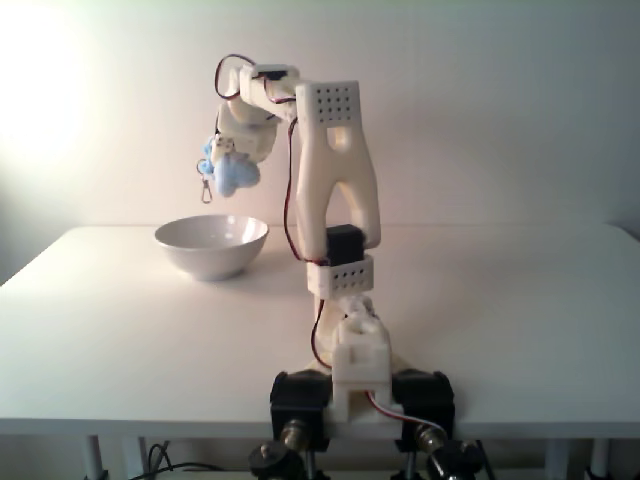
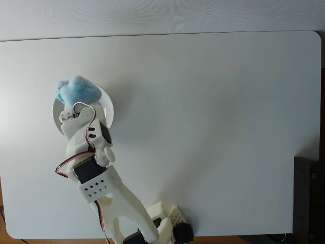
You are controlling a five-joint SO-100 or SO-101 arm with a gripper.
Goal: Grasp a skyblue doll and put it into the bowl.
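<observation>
The skyblue doll [image 1: 236,173] hangs in the air, fluffy and lumpy, with its small keyring chain [image 1: 206,190] dangling on the left. My gripper [image 1: 229,152] is shut on it from the near side. The doll sits a short way above the white bowl [image 1: 211,246], which stands on the table left of the arm. From the top-down fixed view, the doll [image 2: 77,90] overlaps the far side of the bowl [image 2: 108,105], and the gripper [image 2: 76,104] and wrist cover most of the bowl's inside.
The white table [image 2: 213,127] stretches wide to the right of the arm. The arm's base [image 1: 355,380] is clamped at the near edge. A dark block [image 2: 307,198] sits past the table's right edge.
</observation>
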